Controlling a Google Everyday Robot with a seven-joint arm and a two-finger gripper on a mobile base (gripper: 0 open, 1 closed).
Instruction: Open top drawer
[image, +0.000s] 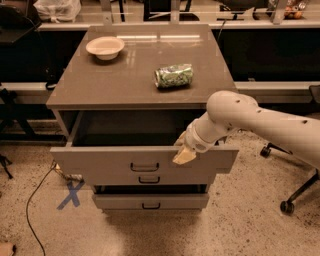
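The top drawer (100, 162), flat matte grey-taupe with a small black bar handle (145, 167), stands pulled out under the smooth surface (125, 80). My gripper (184, 155) sits at its front panel's upper edge, right of the handle; I cannot tell its opening.

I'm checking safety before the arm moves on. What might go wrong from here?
The gripper sits at the top drawer's front edge, right of the black handle; pulling from that off-centre spot might skew the drawer. The drawer stands well out, so a harder pull may overextend it. The green can lies on its side on the cabinet top; a jolt might set it rolling.
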